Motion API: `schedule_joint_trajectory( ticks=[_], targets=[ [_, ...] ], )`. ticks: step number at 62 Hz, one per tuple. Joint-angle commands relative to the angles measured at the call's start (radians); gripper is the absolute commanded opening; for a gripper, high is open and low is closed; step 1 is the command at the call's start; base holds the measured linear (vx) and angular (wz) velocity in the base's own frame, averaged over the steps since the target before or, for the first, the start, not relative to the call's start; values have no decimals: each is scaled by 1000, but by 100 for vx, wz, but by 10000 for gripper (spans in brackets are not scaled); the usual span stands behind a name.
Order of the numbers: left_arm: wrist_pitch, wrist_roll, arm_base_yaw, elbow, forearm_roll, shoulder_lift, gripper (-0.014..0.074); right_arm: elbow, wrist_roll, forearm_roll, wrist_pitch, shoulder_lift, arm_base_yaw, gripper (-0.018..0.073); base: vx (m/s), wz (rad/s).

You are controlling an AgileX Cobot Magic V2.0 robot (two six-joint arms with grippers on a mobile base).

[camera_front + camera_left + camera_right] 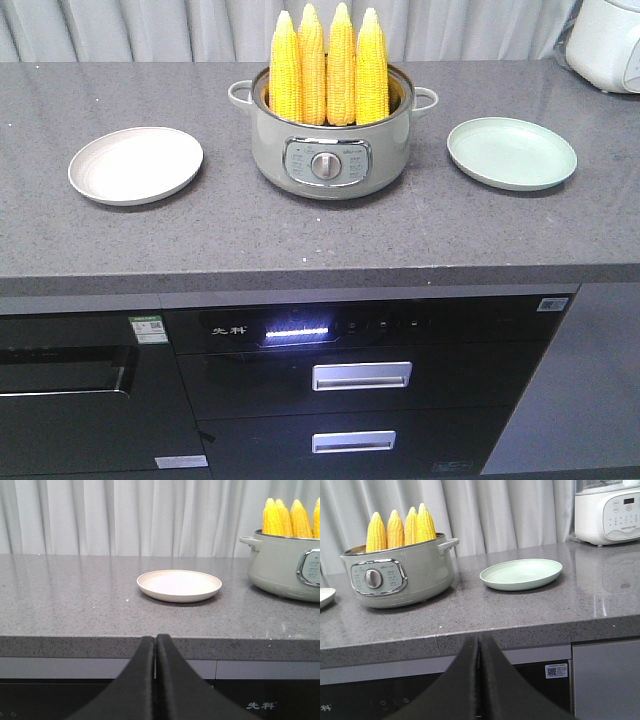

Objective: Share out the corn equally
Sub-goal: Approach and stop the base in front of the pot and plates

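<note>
Several yellow corn cobs [328,68] stand upright, tips up, in a pale green electric pot [328,150] at the middle of the grey counter; the corn [291,518] shows at the right edge of the left wrist view, and the corn [400,527] at upper left of the right wrist view. A beige plate [135,165] lies left of the pot, a mint green plate [511,153] right of it. My left gripper [155,639] is shut and empty, in front of the counter edge, facing the beige plate [179,585]. My right gripper [479,641] is shut and empty, in front of the counter edge, facing the green plate [521,574].
A white appliance [606,40] stands at the counter's back right corner, and shows as the white appliance [606,511] in the right wrist view. A curtain hangs behind the counter. Below the counter edge are a dark cabinet front and drawers with metal handles [361,375].
</note>
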Motion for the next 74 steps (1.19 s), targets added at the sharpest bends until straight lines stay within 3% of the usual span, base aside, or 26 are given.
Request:
schedule_joint_trajectory(
  ticks=[1,74],
  targets=[
    [-74,0,-1,4,-2,-17,-6,7,-4,-4,-79,-4,-4,-1,6,0],
    [-74,0,-1,4,-2,-17,-6,7,-4,-4,-79,-4,-4,-1,7,1]
  ],
)
